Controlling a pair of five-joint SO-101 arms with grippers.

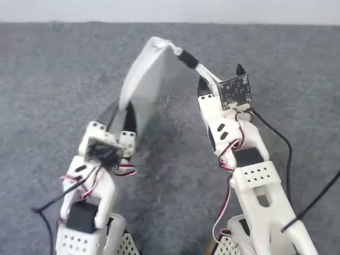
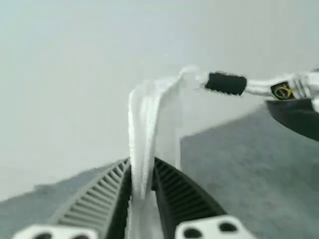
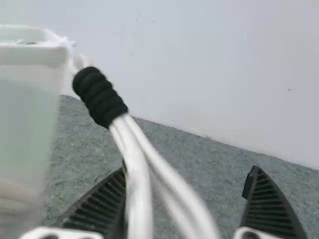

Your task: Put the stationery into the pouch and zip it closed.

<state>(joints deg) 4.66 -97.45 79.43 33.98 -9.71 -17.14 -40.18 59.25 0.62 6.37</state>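
- The left gripper [image 2: 142, 164] has its jaws narrow, pinched on the lower edge of the pouch [image 2: 154, 114]. In the high view this gripper [image 1: 121, 118] sits at 7 o'clock from the pouch.
- The right gripper [image 3: 189, 174] has its jaws wide. The pull cord [image 3: 144, 184] lies along the inner face of 1 jaw with nothing clamping it.
- The black bead [image 3: 98, 97] binds the cord close to the pouch corner.
- In the high view the pouch [image 1: 143, 74] hangs lifted off the table [image 1: 53, 79], tilted, around 12 o'clock from the middle of the view. Its cord [image 1: 204, 71] runs off toward 4 o'clock into the right gripper [image 1: 220, 78].
- Step in hand, as I judge it: the zipping. The left side carries the pouch along while the right stays nearly still by the cord. How far the zip is shut I cannot tell.
- The next move probably calls for the right jaws to close on the cord below the bead. They would then draw along the zip line, away from the left grip, which must hold firm so the pouch does not slip.
- Count: 1 pouch, 1 pull cord with 1 bead, 2 grippers. I cannot tell through its wall whether any stationery is inside the pouch.
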